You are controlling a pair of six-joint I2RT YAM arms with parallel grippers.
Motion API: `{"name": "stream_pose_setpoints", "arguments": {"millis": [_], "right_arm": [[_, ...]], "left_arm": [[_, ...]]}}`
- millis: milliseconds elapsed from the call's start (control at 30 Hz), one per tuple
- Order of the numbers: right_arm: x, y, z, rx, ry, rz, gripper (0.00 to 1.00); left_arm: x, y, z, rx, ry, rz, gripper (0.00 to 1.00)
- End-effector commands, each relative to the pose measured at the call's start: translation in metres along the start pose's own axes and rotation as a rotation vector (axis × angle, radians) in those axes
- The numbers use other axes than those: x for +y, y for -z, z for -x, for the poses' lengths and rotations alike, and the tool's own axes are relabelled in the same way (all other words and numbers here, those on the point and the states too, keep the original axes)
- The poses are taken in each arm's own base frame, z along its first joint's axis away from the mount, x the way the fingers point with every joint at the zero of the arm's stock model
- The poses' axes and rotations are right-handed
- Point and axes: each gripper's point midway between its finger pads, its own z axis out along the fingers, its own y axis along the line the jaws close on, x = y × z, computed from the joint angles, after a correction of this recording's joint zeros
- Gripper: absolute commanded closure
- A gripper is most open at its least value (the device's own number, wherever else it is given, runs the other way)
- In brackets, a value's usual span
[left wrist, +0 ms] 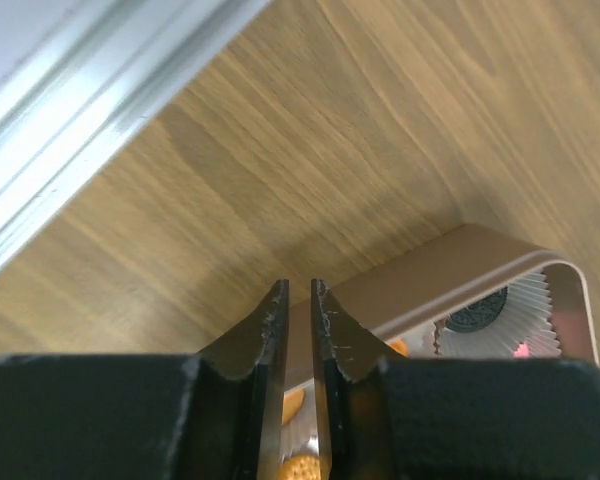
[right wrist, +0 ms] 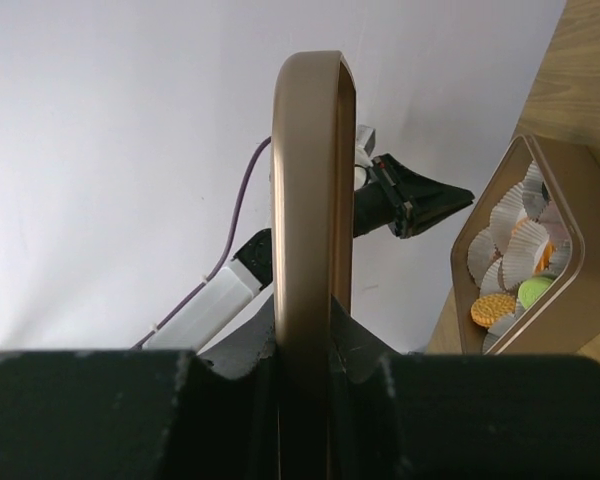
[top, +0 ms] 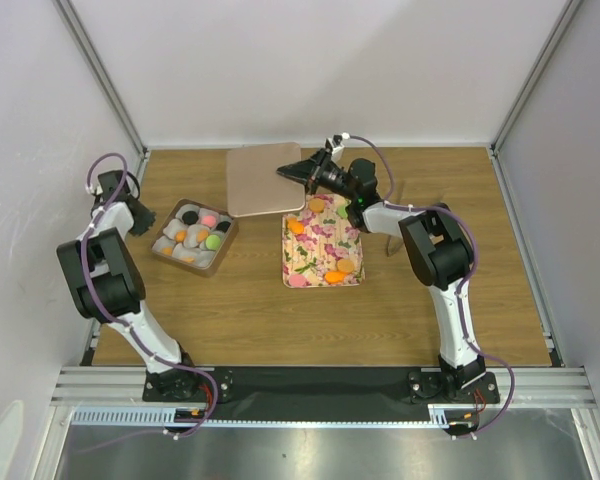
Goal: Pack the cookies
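Note:
A brown box [top: 223, 250] of white paper cups holds cookies: black [top: 189, 216], pink [top: 210, 220], green [top: 213, 241] and orange [top: 180, 236]. More orange cookies [top: 296, 226] lie on the floral tray [top: 315, 250]. My right gripper [top: 310, 172] is shut on the edge of the tan box lid [top: 265, 178] and holds it raised behind the tray and box; the right wrist view shows the lid [right wrist: 310, 180] edge-on between the fingers. My left gripper [top: 140, 215] is beside the box's left corner, jaws closed to a thin slit, empty. The left wrist view shows the box wall [left wrist: 430, 270] and a black cookie [left wrist: 477, 310].
The right wrist view shows the box [right wrist: 570, 250] with an orange cookie [right wrist: 492, 307] and the left gripper [right wrist: 450, 197] beyond the lid. Metal frame rails [top: 100, 70] and white walls close in the wooden table on the left, back and right.

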Motion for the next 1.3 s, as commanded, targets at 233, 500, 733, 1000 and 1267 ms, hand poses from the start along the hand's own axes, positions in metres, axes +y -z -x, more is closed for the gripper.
{"name": "stream_pose_setpoints", "arguments": {"millis": [233, 500, 733, 1000, 1267], "right_arm": [[0.008, -0.005, 0.004, -0.013, 0.050, 0.060, 1.00], [-0.008, -0.010, -0.005, -0.016, 0.041, 0.015, 1.00], [-0.021, -0.017, -0.019, -0.014, 0.035, -0.023, 1.00], [-0.040, -0.023, -0.041, -0.017, 0.019, -0.067, 1.00], [-0.051, -0.029, -0.058, -0.025, 0.004, -0.093, 1.00]], "left_arm": [[-0.017, -0.010, -0.035, 0.053, 0.050, -0.123, 0.89], [-0.016, 0.004, -0.087, 0.088, 0.122, -0.131, 0.96], [-0.029, 0.027, -0.102, 0.077, 0.126, -0.183, 0.98], [-0.036, 0.042, -0.120, 0.085, 0.121, -0.228, 0.99], [-0.043, 0.053, -0.125, 0.103, 0.124, -0.278, 1.00]]}}
